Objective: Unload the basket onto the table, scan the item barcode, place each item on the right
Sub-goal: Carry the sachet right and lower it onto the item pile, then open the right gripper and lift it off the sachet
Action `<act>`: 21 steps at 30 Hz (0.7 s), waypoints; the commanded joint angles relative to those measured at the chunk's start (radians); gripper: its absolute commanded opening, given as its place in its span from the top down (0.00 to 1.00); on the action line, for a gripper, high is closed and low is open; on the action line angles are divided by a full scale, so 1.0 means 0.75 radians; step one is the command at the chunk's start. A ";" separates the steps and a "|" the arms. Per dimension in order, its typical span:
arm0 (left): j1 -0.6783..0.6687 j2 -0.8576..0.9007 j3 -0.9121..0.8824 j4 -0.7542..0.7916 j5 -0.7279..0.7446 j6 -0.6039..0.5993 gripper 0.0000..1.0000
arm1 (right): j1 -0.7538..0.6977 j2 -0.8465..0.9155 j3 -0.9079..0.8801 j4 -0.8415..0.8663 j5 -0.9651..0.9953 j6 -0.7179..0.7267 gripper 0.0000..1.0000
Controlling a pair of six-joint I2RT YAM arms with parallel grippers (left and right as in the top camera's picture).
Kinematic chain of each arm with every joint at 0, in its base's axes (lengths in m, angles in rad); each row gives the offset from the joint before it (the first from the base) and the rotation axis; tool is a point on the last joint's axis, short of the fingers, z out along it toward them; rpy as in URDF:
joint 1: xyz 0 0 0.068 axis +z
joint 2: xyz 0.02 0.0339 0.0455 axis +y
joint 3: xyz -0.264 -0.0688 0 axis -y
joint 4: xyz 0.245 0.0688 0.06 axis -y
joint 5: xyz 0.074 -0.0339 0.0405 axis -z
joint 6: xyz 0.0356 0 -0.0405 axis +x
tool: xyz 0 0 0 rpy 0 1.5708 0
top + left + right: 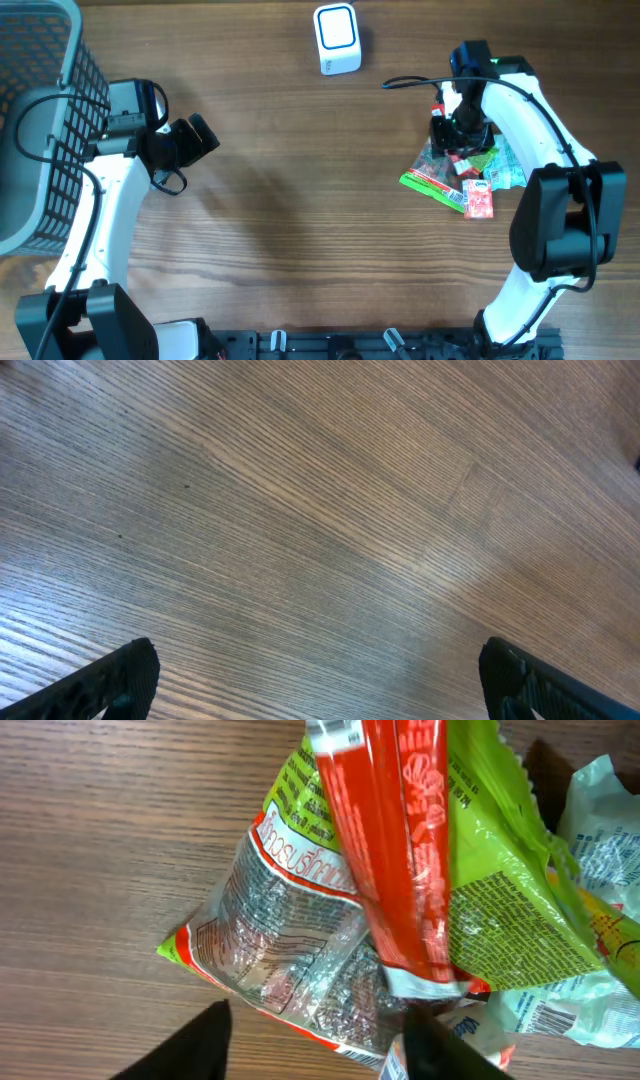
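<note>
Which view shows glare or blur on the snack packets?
Right wrist: glare glints off the clear packet; the tool fingers are dark blurs. Overhead: even light, packets small but sharp. Left wrist: table grain sharp, no packets.

The left arm (pixel 105 215) and right arm (pixel 535 115) match: white tubular links, bulky black joint housings, matte black fingers (pixel 115 675). Thin black cables (pixel 410 81) loop along them. A small green light (pixel 493 64) glows at the right wrist.
</note>
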 commanded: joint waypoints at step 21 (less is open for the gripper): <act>-0.004 0.003 -0.004 0.000 0.016 0.011 0.00 | 0.002 -0.268 0.084 0.187 -0.026 0.011 0.00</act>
